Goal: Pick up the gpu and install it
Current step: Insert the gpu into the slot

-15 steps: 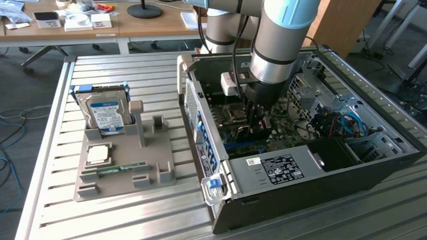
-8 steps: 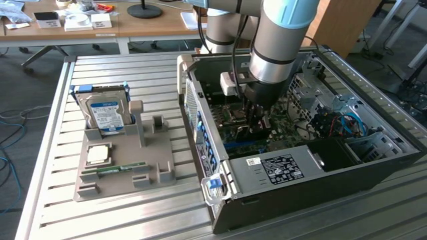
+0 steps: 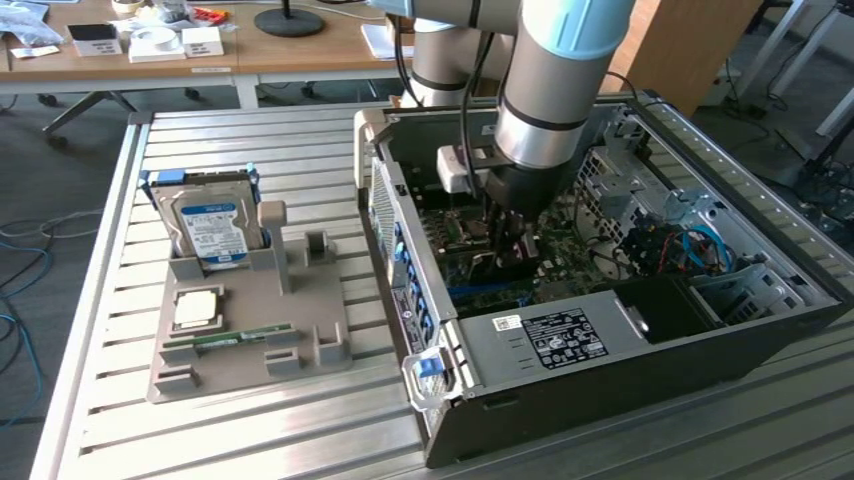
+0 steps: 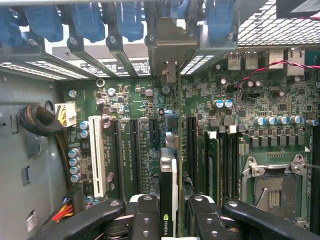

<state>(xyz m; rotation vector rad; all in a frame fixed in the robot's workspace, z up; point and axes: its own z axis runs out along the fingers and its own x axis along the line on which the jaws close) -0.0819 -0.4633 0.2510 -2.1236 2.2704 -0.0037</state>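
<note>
Black two-finger gripper [image 4: 170, 204] on the grey-and-blue robot arm pinches the gpu [image 4: 168, 172], a small green circuit-board card with a black fan housing, seen edge-on between the two fingers, which are pressed against its flat faces. The card sits deep inside the open black tower computer case [image 3: 747, 330], directly under the wrist and just over the green motherboard [image 4: 125, 100]. Its long axis runs away from the gripper toward the case's rear wall, where its silver metal end bracket [image 4: 167, 67] meets the row of blue plastic retaining clips [image 4: 127, 22], and it lies parallel to the long black expansion slots [image 4: 191, 145] on either side. Whether the card's lower contact edge has entered a slot is hidden by the card itself. In the exterior view the arm and gripper cover most of the card.
</note>
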